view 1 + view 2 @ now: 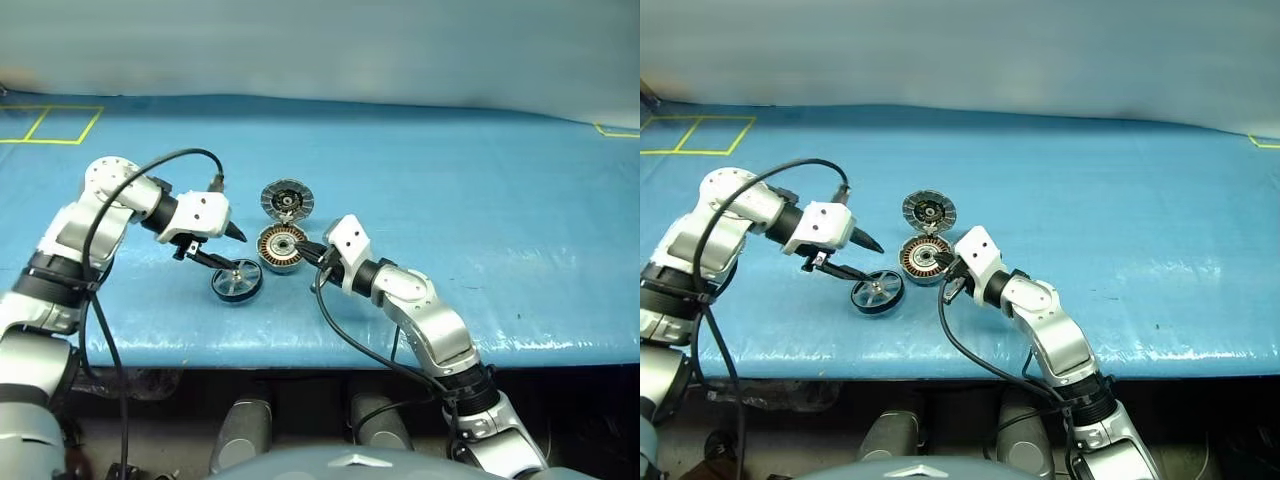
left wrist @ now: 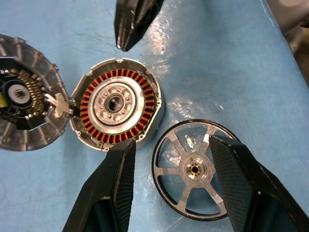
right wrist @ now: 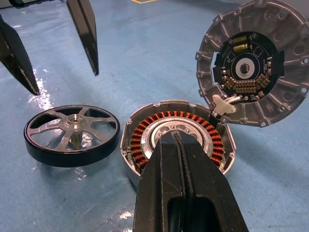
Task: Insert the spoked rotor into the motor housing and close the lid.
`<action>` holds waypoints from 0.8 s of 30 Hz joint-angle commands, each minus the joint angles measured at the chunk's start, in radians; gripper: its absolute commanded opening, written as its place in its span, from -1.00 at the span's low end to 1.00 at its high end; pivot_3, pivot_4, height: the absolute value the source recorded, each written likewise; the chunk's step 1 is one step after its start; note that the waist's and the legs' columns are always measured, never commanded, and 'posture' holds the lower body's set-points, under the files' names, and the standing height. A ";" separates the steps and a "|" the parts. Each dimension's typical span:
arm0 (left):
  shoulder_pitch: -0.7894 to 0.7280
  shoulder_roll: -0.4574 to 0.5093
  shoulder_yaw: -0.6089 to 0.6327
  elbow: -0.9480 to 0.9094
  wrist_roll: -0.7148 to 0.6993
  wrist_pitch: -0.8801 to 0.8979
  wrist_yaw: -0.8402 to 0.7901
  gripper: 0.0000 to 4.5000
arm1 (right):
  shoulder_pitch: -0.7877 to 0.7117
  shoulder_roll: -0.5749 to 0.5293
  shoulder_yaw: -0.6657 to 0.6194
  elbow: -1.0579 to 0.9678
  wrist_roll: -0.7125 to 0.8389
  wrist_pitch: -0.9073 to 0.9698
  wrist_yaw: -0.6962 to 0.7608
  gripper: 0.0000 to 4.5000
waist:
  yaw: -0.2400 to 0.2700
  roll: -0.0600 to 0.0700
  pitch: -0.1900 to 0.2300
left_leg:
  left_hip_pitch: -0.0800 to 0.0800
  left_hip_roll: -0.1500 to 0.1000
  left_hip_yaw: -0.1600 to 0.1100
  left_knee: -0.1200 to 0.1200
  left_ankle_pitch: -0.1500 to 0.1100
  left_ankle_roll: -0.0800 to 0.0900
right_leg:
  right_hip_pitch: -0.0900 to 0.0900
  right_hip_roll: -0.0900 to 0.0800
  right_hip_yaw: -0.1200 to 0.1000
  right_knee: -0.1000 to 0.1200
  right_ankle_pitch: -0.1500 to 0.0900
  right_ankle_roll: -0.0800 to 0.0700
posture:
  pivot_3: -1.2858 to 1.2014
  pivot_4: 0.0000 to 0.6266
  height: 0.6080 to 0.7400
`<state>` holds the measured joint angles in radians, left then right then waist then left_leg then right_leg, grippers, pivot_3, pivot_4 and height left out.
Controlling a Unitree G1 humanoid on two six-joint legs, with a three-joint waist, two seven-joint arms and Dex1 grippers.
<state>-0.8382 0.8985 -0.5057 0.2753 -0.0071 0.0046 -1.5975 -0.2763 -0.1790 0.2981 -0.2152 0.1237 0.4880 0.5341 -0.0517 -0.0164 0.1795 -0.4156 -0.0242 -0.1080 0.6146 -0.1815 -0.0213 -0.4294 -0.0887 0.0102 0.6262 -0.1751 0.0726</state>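
Blue table [image 1: 480,200]: one spoked rotor [image 1: 237,279], one motor housing [image 1: 282,247], one lid [image 1: 287,200]; left fingers [image 2: 118,188] spread, right fingers [image 3: 186,193] pressed together.

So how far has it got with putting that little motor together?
Early on. The lid stands swung open, and the housing shows its copper ring with nothing in it. The black spoked wheel lies on the blue table beside it. The left gripper hangs open over the wheel; the right gripper, shut, rests at the housing's rim. Left: lift the wheel, seat it, close the lid.
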 commanded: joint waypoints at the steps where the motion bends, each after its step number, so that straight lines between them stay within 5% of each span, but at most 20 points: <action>1: -0.117 0.060 -0.163 0.027 0.055 -0.059 -0.017 0.15 | 0.001 -0.002 -0.011 -0.051 0.003 -0.011 -0.015 -1.00 | -0.001 -0.001 0.000 | -0.001 0.000 0.000 0.000 0.000 0.000 | 0.000 0.000 0.000 0.000 0.000 0.000 | 0.03 -0.52 1.00; 6: -0.277 0.106 -0.383 0.022 0.136 -0.113 -0.017 0.15 | 0.004 -0.038 -0.027 -0.085 0.013 0.018 -0.013 -1.00 | 0.000 -0.002 0.001 | -0.001 0.000 -0.001 0.001 0.000 0.000 | 0.000 0.000 0.000 0.000 0.000 0.000 | 0.03 -0.52 1.00; 16: -0.323 0.032 -0.429 0.013 0.273 -0.099 -0.017 0.15 | -0.041 -0.112 -0.041 -0.127 0.031 0.094 0.023 -1.00 | 0.003 -0.002 0.001 | -0.002 0.000 -0.001 0.002 0.000 0.000 | 0.000 0.001 0.000 0.001 0.000 0.001 | 0.03 -0.52 1.00; 24: -0.273 -0.007 -0.400 0.003 0.252 -0.056 -0.017 0.15 | -0.049 -0.134 -0.027 -0.146 0.035 0.122 0.035 -1.00 | 0.001 -0.002 0.001 | -0.002 0.000 -0.002 0.004 0.000 0.001 | 0.000 0.001 0.000 0.001 0.001 0.003 | 0.03 -0.52 1.00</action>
<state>-1.1062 0.8846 -0.9376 0.2985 0.2545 -0.0545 -1.6125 -0.3112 -0.3111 0.2740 -0.3132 0.1475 0.6122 0.5677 -0.0502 -0.0187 0.1810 -0.4183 -0.0243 -0.1099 0.6189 -0.1814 -0.0208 -0.4293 -0.0877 0.0103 0.6273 -0.1744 0.0755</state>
